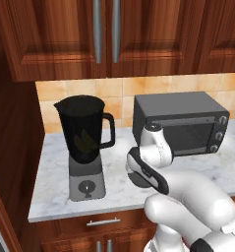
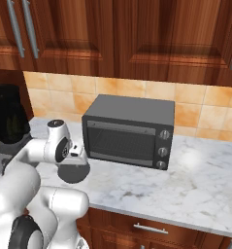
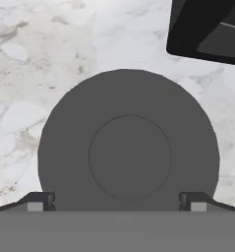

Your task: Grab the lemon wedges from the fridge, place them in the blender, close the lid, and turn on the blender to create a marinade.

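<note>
A white marble counter (image 1: 50, 162) runs under dark red-brown wooden cabinets (image 1: 153, 34), with a wall of beige tiles (image 1: 114, 91) behind it. The blender (image 1: 84, 147) stands on the left part of the counter: a tall dark translucent jar with a side handle and a spout, on a grey square base with a round knob in front. Its mouth is open, with no cap on it. Through the dark wall of the jar, yellowish shapes show low inside, probably the lemon wedges (image 1: 84, 140), but they are too dim to count. To the right of the blender, well apart, is a dark grey toaster oven (image 1: 180, 123) with three knobs. The lid (image 3: 129, 142) lies flat on the counter, in front of the oven's left corner; it is a dark grey round disc with a raised round centre. The gripper (image 3: 117, 199) hangs directly over the lid, its two fingers spread wide, one on each side of the disc near its rim; whether they touch it I cannot tell. In the right base view, the lid (image 2: 74, 171) shows under the hand as a dark disc.
</note>
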### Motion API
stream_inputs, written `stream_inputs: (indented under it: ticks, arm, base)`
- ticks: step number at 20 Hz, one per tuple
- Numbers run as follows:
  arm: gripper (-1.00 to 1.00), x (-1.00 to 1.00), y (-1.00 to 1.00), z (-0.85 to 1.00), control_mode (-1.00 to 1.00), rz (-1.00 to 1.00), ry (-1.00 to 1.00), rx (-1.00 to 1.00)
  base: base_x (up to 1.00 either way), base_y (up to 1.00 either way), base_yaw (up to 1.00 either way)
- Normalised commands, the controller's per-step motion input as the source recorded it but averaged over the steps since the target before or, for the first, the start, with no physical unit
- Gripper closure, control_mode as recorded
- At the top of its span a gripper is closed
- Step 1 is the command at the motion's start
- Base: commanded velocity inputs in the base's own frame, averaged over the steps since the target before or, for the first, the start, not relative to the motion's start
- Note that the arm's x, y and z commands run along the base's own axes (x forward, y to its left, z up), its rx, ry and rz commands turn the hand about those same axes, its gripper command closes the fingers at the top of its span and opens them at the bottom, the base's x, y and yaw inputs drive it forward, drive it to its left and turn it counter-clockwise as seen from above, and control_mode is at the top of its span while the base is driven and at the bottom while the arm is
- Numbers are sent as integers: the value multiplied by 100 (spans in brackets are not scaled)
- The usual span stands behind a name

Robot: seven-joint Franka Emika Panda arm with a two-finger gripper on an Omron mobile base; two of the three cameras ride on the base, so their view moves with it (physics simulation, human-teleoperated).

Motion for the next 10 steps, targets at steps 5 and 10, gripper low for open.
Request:
stream_inputs:
  ticks: [5,10]
  arm:
    - [-100,0,-18,-24,-100,0,0,0]
    - [-100,0,-4,-41,-100,0,0,0]
  base:
    - [0,0,0]
    - [0,0,0]
